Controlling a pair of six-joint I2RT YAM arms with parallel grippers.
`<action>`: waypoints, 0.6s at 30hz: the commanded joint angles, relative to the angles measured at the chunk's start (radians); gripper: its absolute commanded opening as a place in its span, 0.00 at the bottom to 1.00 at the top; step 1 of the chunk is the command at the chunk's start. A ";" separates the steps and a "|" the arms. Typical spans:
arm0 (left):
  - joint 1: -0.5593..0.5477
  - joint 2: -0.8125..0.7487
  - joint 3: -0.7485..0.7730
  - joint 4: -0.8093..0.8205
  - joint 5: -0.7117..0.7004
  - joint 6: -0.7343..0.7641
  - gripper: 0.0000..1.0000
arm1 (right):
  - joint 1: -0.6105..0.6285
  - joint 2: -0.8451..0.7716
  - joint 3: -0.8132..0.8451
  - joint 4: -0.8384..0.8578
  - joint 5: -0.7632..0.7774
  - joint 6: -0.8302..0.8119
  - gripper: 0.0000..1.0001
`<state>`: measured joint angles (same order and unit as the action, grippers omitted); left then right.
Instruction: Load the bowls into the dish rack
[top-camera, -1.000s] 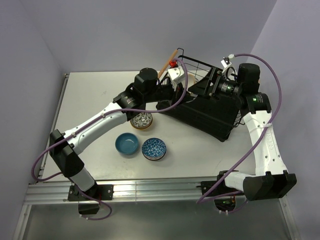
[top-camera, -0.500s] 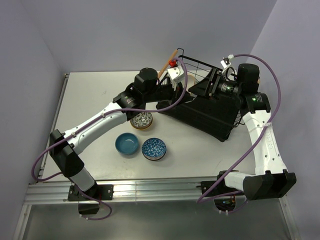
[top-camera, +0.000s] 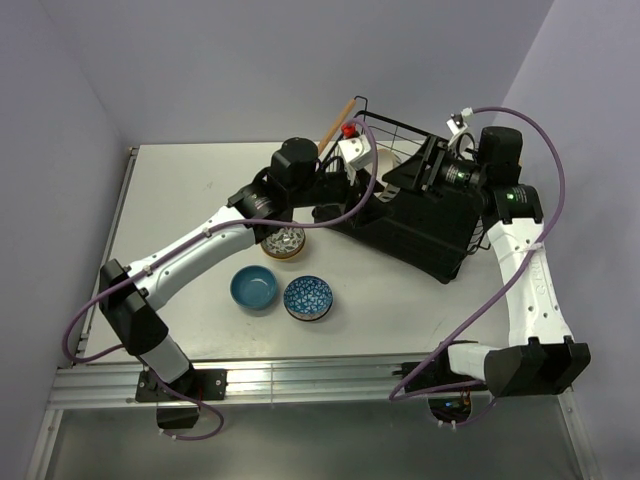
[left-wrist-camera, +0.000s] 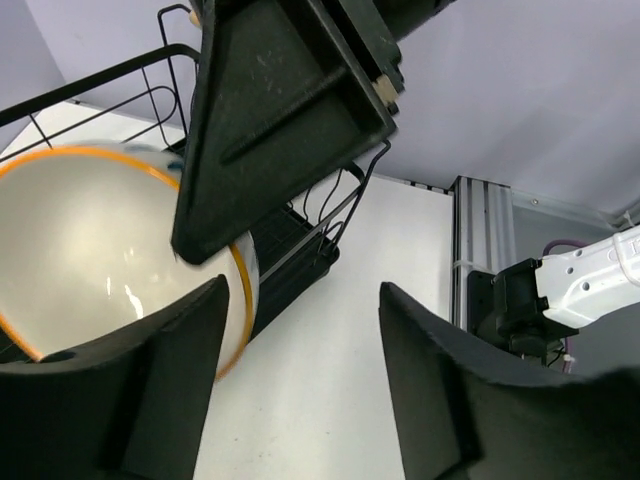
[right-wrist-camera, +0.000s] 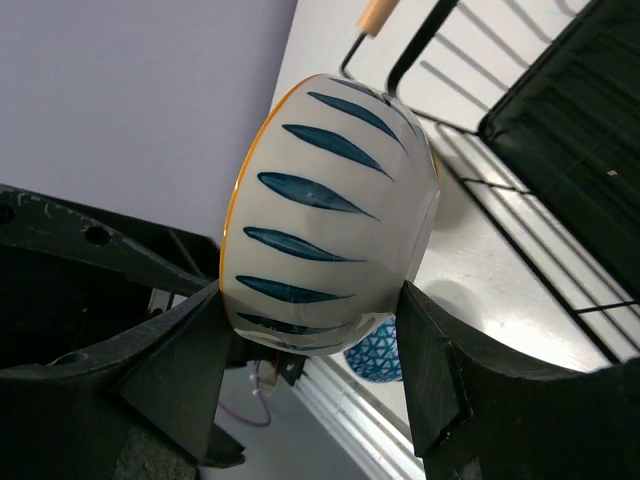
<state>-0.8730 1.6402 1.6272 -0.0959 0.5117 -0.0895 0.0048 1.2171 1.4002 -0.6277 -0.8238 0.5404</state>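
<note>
While the right gripper (right-wrist-camera: 310, 290) has the striped bowl (right-wrist-camera: 330, 200) between its jaws, closed across the bowl from rim to foot, the left gripper (left-wrist-camera: 302, 292) sits just beside it. The left jaws are parted wide and hold nothing (worktop (left-wrist-camera: 330, 400) and the striped bowl's rim show in the gap).

Bowl: white with blue dashes outside, orange rim, plain cream inside. It is tipped on its side in the air, mouth toward the left wrist camera. One right finger (left-wrist-camera: 280, 120) crosses the rim in that view.

The bowl hangs at the far left end of the rack (top-camera: 420, 225), by the wire wall. Cannot tell whether it touches the wire.

Rack: black, lying skewed at the far right of the worktop, with a wooden handle (top-camera: 336, 120) sticking out past its far corner.

Three more bowls stand on the worktop, left of the rack:
- The patterned bowl (top-camera: 285, 241) is partly under the left arm.
- The teal bowl (top-camera: 254, 288) and blue bowl (top-camera: 308, 298) sit side by side nearer the bases, almost touching.
</note>
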 joint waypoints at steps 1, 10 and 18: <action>-0.003 -0.036 0.039 -0.010 0.013 -0.001 0.68 | -0.046 0.002 0.028 0.071 -0.020 -0.051 0.00; 0.049 -0.095 0.066 -0.174 0.017 -0.033 0.99 | -0.112 0.111 0.233 -0.165 0.086 -0.415 0.00; 0.284 -0.221 -0.006 -0.226 0.119 -0.147 0.99 | -0.115 0.235 0.430 -0.326 0.309 -0.689 0.00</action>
<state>-0.6662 1.5200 1.6348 -0.3168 0.5762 -0.1795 -0.1051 1.4246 1.7432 -0.9092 -0.6224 0.0174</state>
